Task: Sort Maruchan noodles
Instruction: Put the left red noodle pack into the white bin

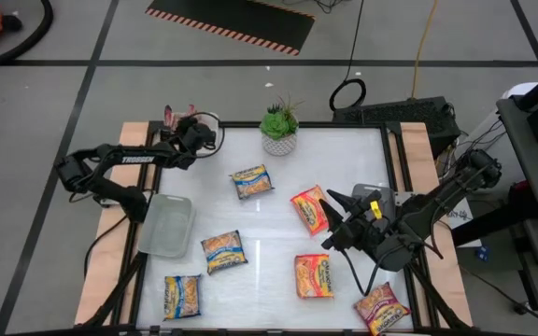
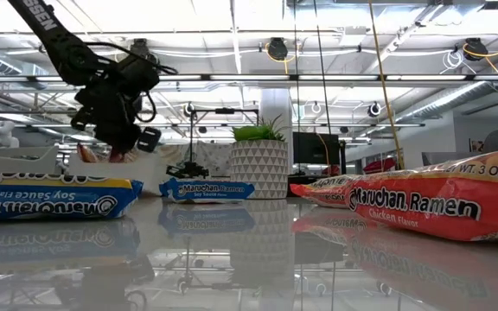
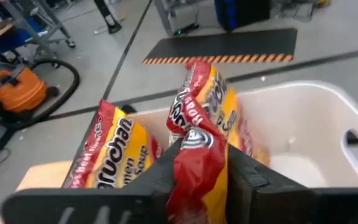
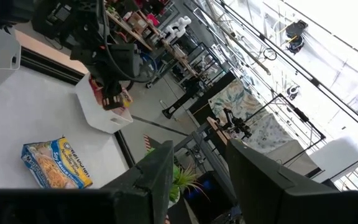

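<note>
My left gripper [image 1: 197, 133] is at the table's far left corner, opening around a dark red Maruchan packet [image 3: 199, 93] over a white bin [image 3: 309, 124]. A second red packet [image 3: 107, 155] leans inside that bin. Blue-and-yellow packets [image 1: 250, 180] [image 1: 223, 250] [image 1: 182, 295], orange ones [image 1: 310, 207] [image 1: 314, 275] and a red one [image 1: 379, 308] lie flat on the white tabletop. My right gripper [image 1: 336, 221] hangs open above the table's right half, nothing between its fingers [image 4: 160, 171]. My left gripper has the red packet's near end [image 3: 197, 165] between its two fingers [image 3: 166, 171], one on each face. The fingers slant downward from the table's middle toward the far left corner. The packet stands on edge, crumpled, its far part reaching into the white bin.
A clear tray [image 1: 166, 224] lies on the left side, near the left arm's elbow. A potted plant [image 1: 279, 131] stands at the far edge's middle. A grey tray [image 1: 374, 192] shows partly under the right arm. Bare tabletop lies between the scattered packets.
</note>
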Robot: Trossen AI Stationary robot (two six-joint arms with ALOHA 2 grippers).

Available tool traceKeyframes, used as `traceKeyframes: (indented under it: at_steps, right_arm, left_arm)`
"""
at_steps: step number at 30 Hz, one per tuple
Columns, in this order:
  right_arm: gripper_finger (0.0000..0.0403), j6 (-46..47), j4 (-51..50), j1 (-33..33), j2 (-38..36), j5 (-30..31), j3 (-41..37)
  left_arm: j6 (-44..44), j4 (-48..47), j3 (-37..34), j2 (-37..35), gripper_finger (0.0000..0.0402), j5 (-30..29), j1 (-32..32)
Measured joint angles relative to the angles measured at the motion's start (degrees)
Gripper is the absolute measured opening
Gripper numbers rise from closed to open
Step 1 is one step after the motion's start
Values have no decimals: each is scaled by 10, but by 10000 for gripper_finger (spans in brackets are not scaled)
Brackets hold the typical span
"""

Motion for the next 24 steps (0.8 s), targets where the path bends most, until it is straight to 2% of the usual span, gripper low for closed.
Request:
traceKeyframes:
  at_steps: [7,12,15,19,24]
  right_arm:
    - [144,3,0,0,0,0,0]
    - [144,5,0,0,0,0,0]
    - [144,5,0,0,0,0,0]
    - [144,5,0,0,0,0,0]
    - [144,5,3,0,0,-2,0]
  left_arm:
    - [-32,-79,0,-7,163,-27,-2]
    - [-29,-102,0,-38,178,-28,-16]
    - [-12,-92,0,-65,179,-2,-25]
    - [34,-36,0,-79,179,75,-26]
    - [58,13,0,-71,179,274,17]
